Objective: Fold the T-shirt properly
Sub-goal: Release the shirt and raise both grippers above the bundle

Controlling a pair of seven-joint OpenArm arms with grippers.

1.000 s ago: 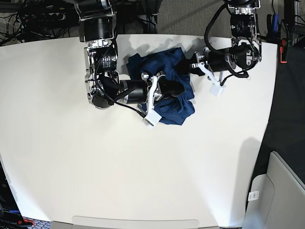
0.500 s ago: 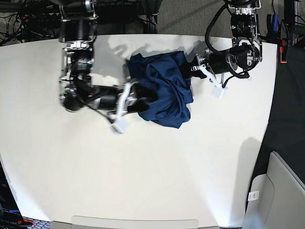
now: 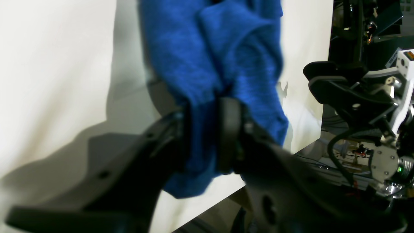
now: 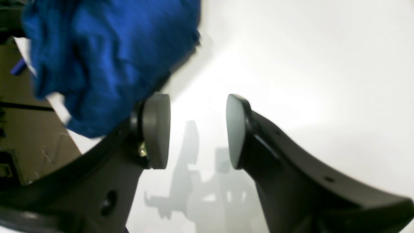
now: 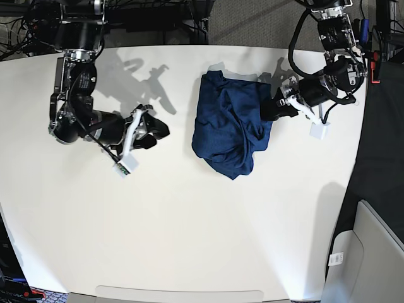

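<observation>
My shirt sits bunched in a dark blue heap on the white table, around 12 to 1 o'clock from table centre in the base view. It's crumpled, with folds running down to a point at its 6 o'clock end. No sleeve or collar that I can pick out.

My left gripper is at the heap's 3 o'clock edge in the base view, touching the cloth. In the left wrist view its two pads are opening around a fold of shirt, with fabric filling the gap at the left gripper and bulging above and below. So the fingers are narrow and letting go of the shirt. That view is blurred, so I can't tell how much cloth is between the pads. The table edge and some rig hardware show at 3 o'clock in that view.

My right gripper is at 9 o'clock from the heap, well apart from it, over bare table. In the right wrist view the pads of the right gripper stand wide with only table between them. The shirt lies off at 10 o'clock, behind the left-hand pad and not in the gap. That pad isn't touching it.
</observation>
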